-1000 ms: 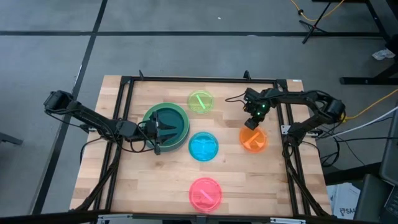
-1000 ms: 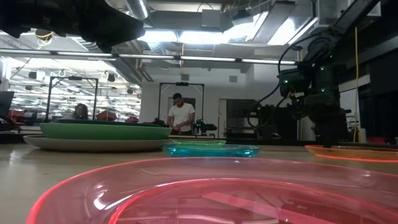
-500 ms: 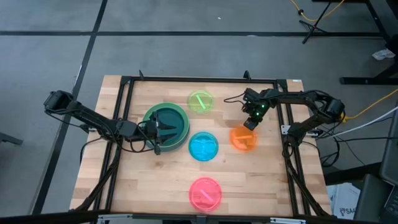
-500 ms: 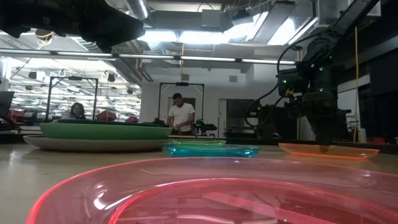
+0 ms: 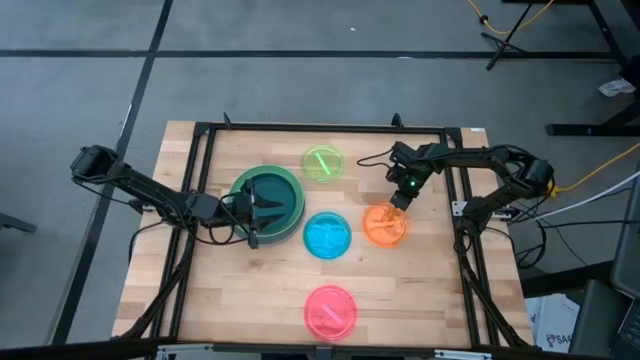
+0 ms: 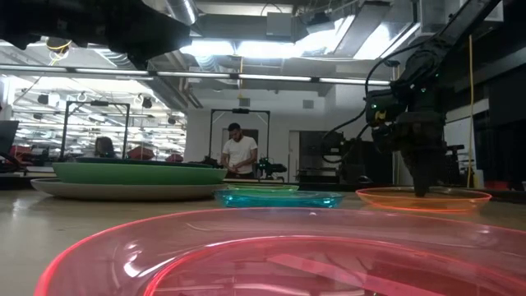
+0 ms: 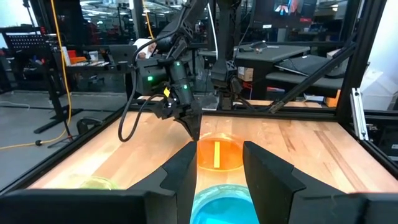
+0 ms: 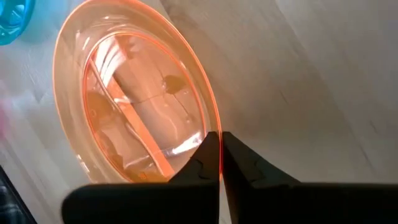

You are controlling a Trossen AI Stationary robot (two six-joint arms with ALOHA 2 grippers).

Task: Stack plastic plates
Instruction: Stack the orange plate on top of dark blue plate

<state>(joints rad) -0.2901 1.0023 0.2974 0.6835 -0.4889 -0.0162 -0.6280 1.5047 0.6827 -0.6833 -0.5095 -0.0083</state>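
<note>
A stack of large plates, dark teal on top (image 5: pixel 268 203), sits left of centre, with my left gripper (image 5: pixel 256 216) open above it. Small translucent plates lie flat on the wood: lime (image 5: pixel 322 164) at the far side, blue (image 5: pixel 327 236) in the middle, pink (image 5: pixel 330 310) near the front edge. The orange plate (image 5: pixel 385 224) is right of the blue one. My right gripper (image 5: pixel 402 198) is shut on its rim. My right gripper pinches the orange plate's rim (image 8: pixel 210 135) on its far right side between the ends of its two fingers. The fingers (image 6: pixel 421 177) come from above, pointing down. The plate (image 6: pixel 423 198) stays about level; whether it is clear of the wood I cannot tell.
A black metal frame (image 5: pixel 205 130) borders the table's far and side edges. Bare wood lies at the near left and near right. People (image 6: pixel 240 152) stand in the room beyond the table.
My right gripper has gone toward the table's left, and the orange plate has moved with it, from near the right frame to close beside the blue plate. The left arm has kept still.
</note>
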